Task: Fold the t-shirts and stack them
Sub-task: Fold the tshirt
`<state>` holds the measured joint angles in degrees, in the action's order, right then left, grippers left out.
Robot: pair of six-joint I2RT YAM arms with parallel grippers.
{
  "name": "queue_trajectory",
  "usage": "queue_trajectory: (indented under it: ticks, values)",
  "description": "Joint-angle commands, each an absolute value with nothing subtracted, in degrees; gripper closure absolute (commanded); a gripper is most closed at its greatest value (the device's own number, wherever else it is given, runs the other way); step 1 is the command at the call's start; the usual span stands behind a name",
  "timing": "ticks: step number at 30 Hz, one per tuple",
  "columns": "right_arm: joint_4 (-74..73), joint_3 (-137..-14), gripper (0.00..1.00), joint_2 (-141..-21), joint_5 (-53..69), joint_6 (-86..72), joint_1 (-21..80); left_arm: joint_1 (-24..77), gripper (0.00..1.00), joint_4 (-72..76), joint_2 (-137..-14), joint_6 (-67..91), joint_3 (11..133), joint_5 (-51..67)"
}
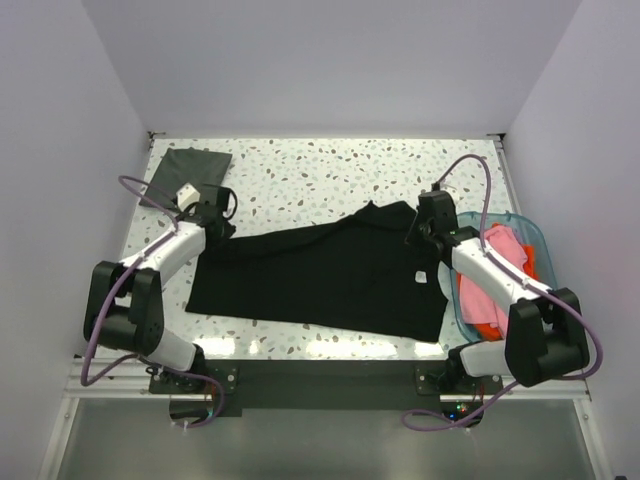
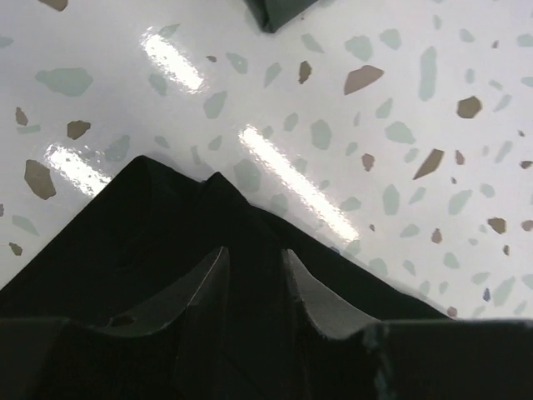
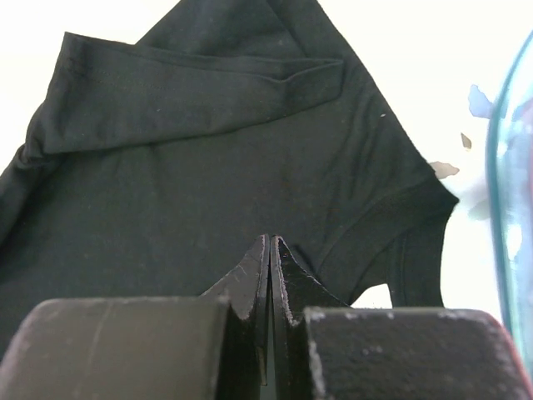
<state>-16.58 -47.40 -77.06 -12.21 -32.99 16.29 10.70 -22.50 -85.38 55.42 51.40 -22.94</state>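
The large black t-shirt (image 1: 320,275) lies spread across the middle of the table, one sleeve folded over its body (image 3: 183,183). My left gripper (image 1: 216,230) sits at the shirt's far left corner. In the left wrist view its jaws (image 2: 254,267) stand apart, with black cloth (image 2: 100,250) under and between them. My right gripper (image 1: 418,237) is over the shirt's far right part near the collar, and its jaws (image 3: 271,242) are closed with nothing between them. The dark grey folded shirt (image 1: 190,165) lies at the far left corner. Pink (image 1: 500,265) and orange (image 1: 487,328) shirts lie in the basket.
A clear blue basket (image 1: 535,240) stands at the right edge beside the right arm; its rim shows in the right wrist view (image 3: 504,208). A corner of the grey shirt (image 2: 279,10) lies just beyond the left gripper. White walls close in the table on three sides.
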Motion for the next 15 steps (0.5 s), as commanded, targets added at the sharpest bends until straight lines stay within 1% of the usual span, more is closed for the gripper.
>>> queue_trajectory:
  ticks: [1,6,9,15]
  values:
    - [-13.27,-48.69,1.0,-77.96,-12.04,-33.22,17.23,10.72,0.64,-27.16,-88.41,60.03,54.58,-27.86]
    - [-13.1,-48.78,1.0,-78.57,-11.95,-32.96,17.49,10.72,0.54,-27.68,-90.79,62.05,55.72,-28.39]
    - [-13.01,-48.78,1.0,-78.84,-11.86,-32.7,17.58,10.72,0.54,-28.91,-92.72,63.01,56.07,-28.56]
    - [-12.74,-48.69,1.0,-79.72,-11.34,-32.61,17.58,10.63,0.52,-28.39,-92.55,64.6,53.62,-29.53]
